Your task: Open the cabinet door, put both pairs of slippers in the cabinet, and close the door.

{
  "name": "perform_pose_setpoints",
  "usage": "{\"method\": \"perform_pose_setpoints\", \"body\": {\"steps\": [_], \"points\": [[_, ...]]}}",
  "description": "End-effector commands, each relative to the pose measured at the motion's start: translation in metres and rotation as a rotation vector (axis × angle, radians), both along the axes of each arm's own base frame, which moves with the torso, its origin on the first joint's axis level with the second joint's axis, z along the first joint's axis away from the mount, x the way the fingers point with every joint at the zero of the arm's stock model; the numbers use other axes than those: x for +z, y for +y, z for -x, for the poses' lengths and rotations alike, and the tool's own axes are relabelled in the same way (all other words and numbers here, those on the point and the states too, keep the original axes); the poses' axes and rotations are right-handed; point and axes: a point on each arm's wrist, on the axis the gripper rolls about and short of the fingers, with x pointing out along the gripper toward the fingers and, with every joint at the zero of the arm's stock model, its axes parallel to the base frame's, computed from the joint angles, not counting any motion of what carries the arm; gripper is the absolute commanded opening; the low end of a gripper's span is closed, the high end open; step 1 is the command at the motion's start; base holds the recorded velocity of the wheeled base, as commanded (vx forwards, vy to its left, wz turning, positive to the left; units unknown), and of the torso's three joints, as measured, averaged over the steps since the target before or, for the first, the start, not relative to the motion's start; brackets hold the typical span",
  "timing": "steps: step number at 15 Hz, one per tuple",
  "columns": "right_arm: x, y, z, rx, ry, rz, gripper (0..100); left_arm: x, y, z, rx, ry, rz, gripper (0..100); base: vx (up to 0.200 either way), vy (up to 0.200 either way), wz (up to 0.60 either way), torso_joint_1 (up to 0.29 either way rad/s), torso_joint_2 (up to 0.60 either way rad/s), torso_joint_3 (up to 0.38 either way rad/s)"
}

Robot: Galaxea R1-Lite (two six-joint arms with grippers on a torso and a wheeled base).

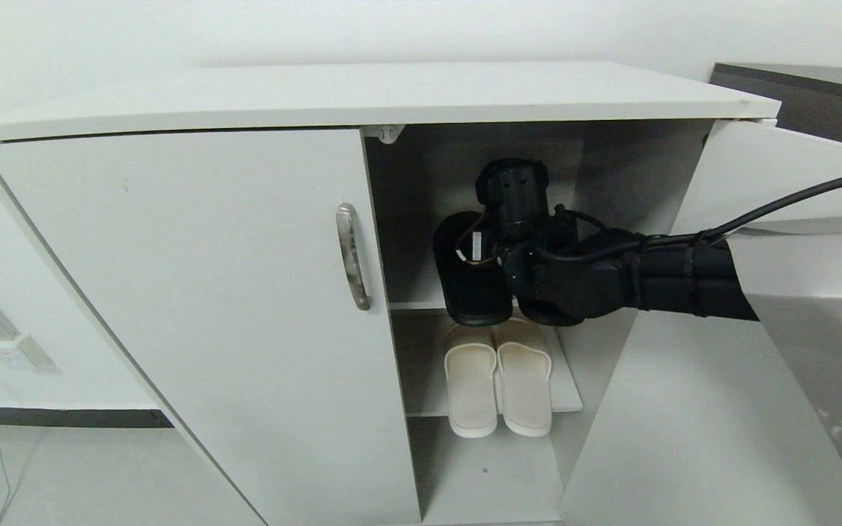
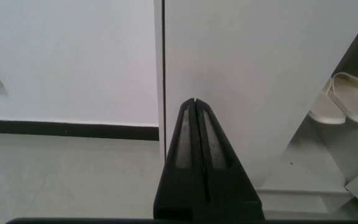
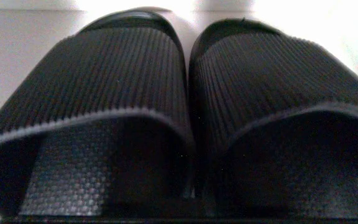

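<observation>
Black slippers [image 1: 468,292] on upper shelf [image 1: 414,307], long axis front-to-back, toes inward.

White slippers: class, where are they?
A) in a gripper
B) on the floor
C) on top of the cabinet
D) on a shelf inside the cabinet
D: the white slippers lie side by side on a shelf inside the open cabinet, below the black slippers.
</observation>
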Motion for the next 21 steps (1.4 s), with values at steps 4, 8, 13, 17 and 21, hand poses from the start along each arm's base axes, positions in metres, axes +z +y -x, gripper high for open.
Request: {"method": "perform_pose_setpoints", "body": {"steps": [4,8,13,17,21], "points": [[0.016,-0.006,0.037,0.033,0.009,0.007,100,0.0,0.0,0.0,0.0,0.001,0.0,0,0.0,0.0,0.0,0.0,0.0,0.0],[0.027,-0.017,0.086,0.068,-0.01,0.006,100,0.0,0.0,0.0,0.0,0.001,0.0,0,0.0,0.0,0.0,0.0,0.0,0.0],[0.025,-0.038,0.153,0.162,-0.014,0.005,100,0.0,0.0,0.0,-0.001,0.001,-0.001,0,0.0,0.0,0.0,0.0,0.0,0.0],[0.012,-0.068,0.189,0.228,-0.043,-0.019,100,0.0,0.0,0.0,-0.003,0.003,-0.001,0,0.0,0.0,0.0,0.0,0.0,0.0],[0.012,-0.071,0.192,0.253,-0.049,-0.026,0,0.0,0.0,0.0,-0.006,0.003,-0.001,0,0.0,0.0,0.0,0.0,0.0,0.0]]}}
